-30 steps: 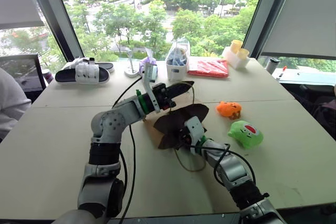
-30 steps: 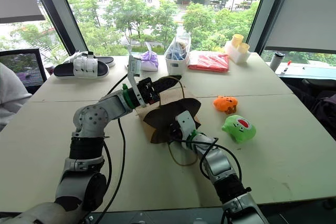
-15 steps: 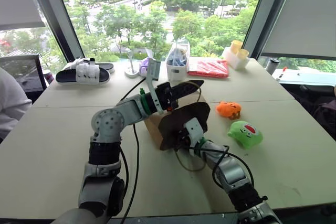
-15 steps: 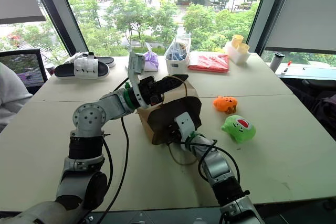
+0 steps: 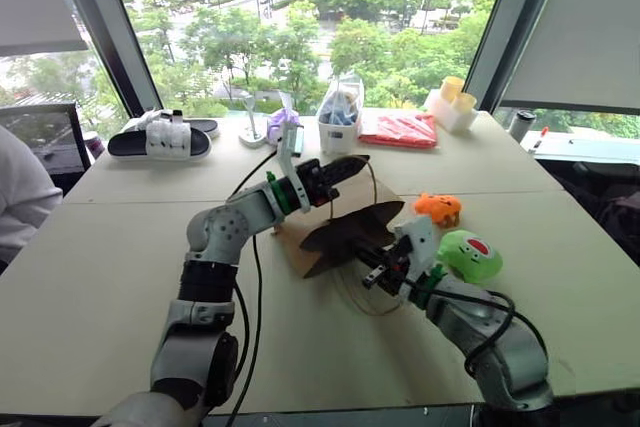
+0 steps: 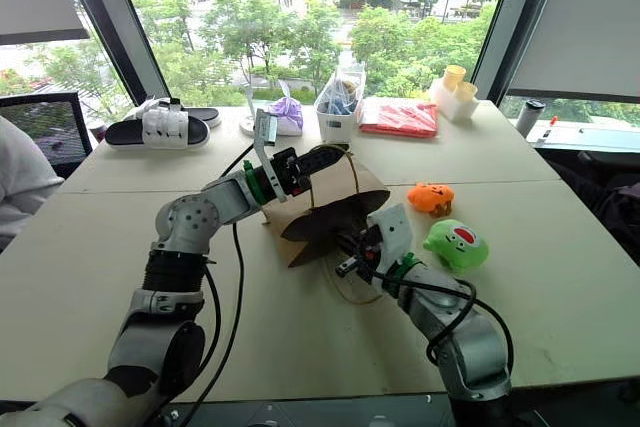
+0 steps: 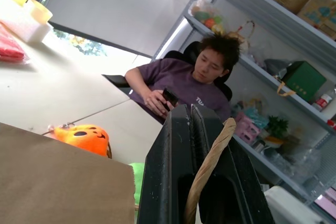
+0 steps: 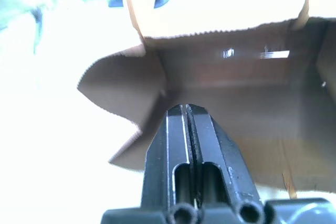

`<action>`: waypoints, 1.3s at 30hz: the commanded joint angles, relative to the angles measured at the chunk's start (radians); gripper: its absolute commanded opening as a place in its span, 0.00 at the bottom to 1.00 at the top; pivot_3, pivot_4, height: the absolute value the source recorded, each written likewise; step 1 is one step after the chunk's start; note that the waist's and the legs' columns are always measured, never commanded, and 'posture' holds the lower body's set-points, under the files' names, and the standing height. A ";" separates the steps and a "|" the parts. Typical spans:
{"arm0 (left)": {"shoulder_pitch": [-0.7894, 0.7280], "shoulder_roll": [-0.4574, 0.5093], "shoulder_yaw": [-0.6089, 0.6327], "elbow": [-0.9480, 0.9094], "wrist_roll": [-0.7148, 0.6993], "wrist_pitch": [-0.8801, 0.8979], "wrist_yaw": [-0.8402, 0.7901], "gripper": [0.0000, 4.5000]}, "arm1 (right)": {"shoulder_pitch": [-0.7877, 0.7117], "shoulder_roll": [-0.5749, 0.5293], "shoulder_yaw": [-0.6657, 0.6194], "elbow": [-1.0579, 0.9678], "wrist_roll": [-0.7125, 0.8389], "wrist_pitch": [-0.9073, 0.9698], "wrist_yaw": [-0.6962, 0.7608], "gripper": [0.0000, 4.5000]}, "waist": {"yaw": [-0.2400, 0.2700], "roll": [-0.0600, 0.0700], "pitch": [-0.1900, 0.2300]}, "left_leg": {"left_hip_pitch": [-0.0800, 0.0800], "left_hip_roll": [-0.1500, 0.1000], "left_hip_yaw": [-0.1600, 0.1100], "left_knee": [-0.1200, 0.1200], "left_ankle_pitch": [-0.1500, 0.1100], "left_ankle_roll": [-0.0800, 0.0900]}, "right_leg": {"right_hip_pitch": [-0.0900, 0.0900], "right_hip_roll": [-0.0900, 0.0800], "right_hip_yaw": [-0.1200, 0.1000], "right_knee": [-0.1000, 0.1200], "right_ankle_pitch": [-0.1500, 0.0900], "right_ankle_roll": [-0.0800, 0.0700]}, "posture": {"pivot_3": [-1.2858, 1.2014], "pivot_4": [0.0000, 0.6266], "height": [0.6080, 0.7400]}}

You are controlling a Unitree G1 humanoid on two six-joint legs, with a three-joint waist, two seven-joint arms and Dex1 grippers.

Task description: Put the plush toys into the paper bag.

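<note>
Since a second ago, risen and pulled back from the bag's lower edge: right gripper, fingers pressed together on nothing, now hanging just before the mouth of the paper bag. Lying on its side mid-table, mouth gaping toward the right arm. Clamped on a tan cord handle at the bag's upper rim: left gripper. Resting on the table beside the bag, to the right: orange plush toy and, nearer, green plush toy, both outside it.
</note>
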 commanded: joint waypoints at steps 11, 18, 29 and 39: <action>-0.021 -0.005 -0.010 -0.056 -0.013 0.012 -0.009 0.00 | 0.068 -0.325 -0.252 0.183 -0.170 -0.068 -0.196 0.99 | 0.016 0.000 0.000 | 0.000 -0.001 0.004 0.000 -0.001 0.002 | 0.003 0.000 0.000 -0.005 0.000 0.000 | 0.52 0.24 1.00; -0.010 -0.012 -0.009 -0.069 -0.004 0.008 -0.006 0.00 | -0.038 -0.349 -0.061 0.451 -0.296 -0.147 -0.163 0.99 | -0.003 0.000 0.000 | 0.000 0.000 0.004 0.000 -0.001 0.002 | 0.002 0.000 0.001 -0.005 0.000 0.000 | 0.52 0.24 1.00; 0.011 -0.002 -0.003 -0.069 0.014 -0.021 -0.005 0.00 | -0.125 -0.356 -0.007 0.647 -0.361 -0.100 -0.149 0.39 | 0.003 -0.001 0.000 | 0.001 -0.001 0.003 0.002 -0.001 0.002 | 0.006 0.000 0.001 -0.006 0.000 0.000 | 0.52 0.24 1.00; -0.023 -0.004 0.013 -0.019 0.018 -0.043 -0.015 0.00 | -0.061 -0.312 -0.226 0.328 -0.180 -0.153 -0.091 0.00 | 0.004 0.000 0.000 | -0.001 -0.001 0.002 0.001 -0.001 0.001 | 0.005 0.000 0.000 -0.007 0.000 0.000 | 0.52 0.24 1.00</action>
